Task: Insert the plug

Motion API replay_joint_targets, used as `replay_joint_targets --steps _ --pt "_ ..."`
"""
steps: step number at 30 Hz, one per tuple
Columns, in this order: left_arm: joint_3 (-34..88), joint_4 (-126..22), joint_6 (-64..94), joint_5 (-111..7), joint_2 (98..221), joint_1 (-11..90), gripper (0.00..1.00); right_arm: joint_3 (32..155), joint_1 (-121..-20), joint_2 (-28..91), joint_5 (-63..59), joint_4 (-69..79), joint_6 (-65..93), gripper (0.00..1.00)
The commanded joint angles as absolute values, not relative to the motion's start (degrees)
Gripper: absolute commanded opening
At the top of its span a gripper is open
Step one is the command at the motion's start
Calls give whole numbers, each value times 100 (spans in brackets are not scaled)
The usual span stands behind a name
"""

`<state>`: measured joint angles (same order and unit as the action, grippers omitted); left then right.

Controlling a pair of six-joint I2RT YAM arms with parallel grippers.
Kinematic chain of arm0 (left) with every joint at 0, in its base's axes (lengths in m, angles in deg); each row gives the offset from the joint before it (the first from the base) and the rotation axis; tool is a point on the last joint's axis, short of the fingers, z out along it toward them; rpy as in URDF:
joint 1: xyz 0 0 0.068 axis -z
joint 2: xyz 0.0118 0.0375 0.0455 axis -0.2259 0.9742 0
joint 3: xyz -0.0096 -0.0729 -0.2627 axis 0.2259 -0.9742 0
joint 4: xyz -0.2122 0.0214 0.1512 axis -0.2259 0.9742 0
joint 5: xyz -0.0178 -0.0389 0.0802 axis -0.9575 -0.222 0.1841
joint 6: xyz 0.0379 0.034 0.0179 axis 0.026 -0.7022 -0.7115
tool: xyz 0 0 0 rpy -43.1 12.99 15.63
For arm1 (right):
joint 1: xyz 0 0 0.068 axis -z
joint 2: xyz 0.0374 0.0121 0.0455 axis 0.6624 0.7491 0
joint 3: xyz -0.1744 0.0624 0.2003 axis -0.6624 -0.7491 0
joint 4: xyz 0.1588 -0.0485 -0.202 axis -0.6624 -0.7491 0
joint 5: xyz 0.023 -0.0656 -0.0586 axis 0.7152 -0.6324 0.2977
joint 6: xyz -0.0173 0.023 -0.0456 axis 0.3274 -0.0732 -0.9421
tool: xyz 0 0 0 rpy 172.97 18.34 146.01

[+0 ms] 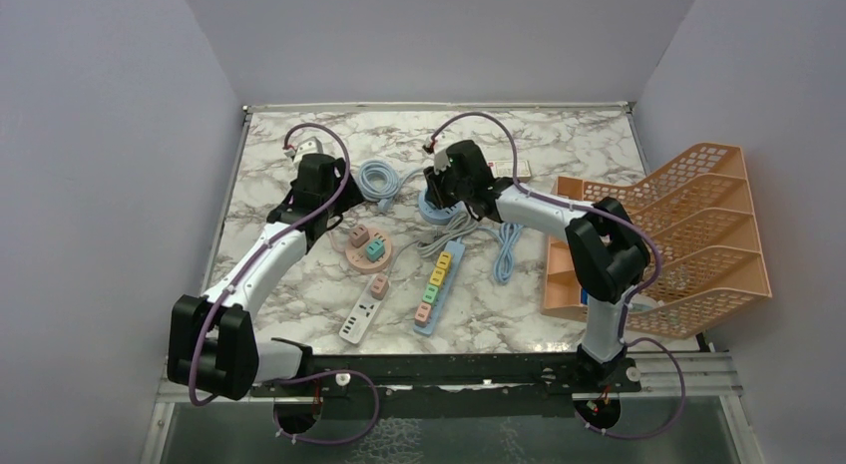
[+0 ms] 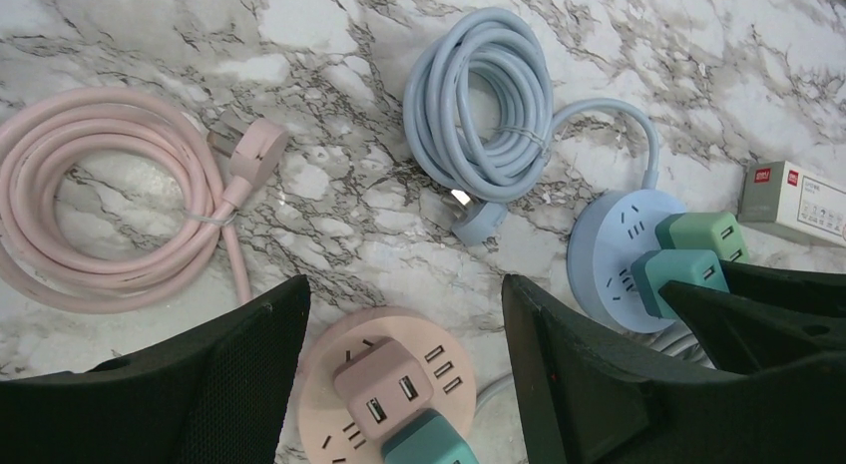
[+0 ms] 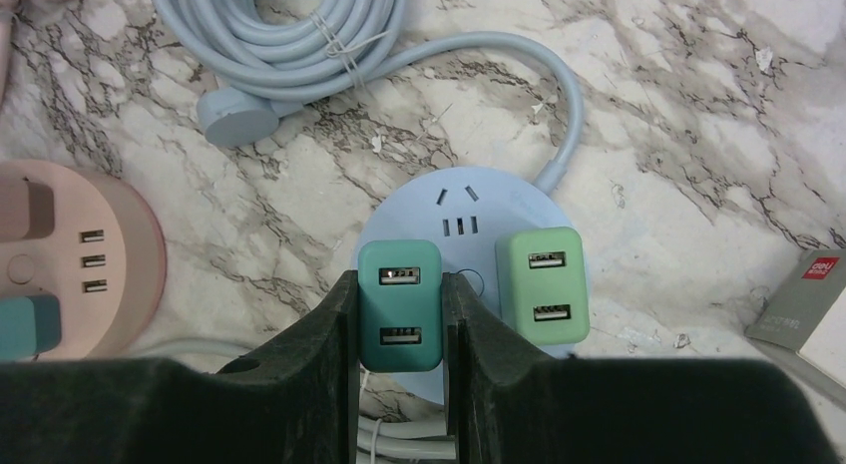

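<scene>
A round blue socket hub (image 3: 469, 200) lies on the marble, with a teal two-port plug (image 3: 400, 304) and a light green plug (image 3: 540, 284) standing on it side by side. My right gripper (image 3: 399, 280) is shut on the teal plug, one finger on each side of it. In the top view the right gripper (image 1: 441, 190) sits over the blue hub (image 1: 434, 215). My left gripper (image 2: 404, 289) hangs open above a round pink hub (image 2: 329, 369) that carries a pink plug (image 2: 384, 384) and a teal plug (image 2: 429, 446). Nothing is between its fingers.
A coiled pink cable (image 2: 100, 195) and a coiled blue cable (image 2: 489, 105) lie behind the hubs. A small white box (image 2: 798, 200) lies to the right. A multicoloured power strip (image 1: 439, 284), a white strip (image 1: 359, 322) and an orange file rack (image 1: 668, 244) are nearer.
</scene>
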<state>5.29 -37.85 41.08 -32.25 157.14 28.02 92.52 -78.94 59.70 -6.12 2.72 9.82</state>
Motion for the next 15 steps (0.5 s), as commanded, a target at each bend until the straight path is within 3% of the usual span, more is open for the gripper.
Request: replay_joint_targets --steps 1,15 --pt "749 -3752 4162 -3508 15858 2747 72 9201 -7927 6185 -712 519 721 1" --pt "759 -3790 4096 -3482 15874 2661 72 8921 -7932 6330 -790 263 513 1"
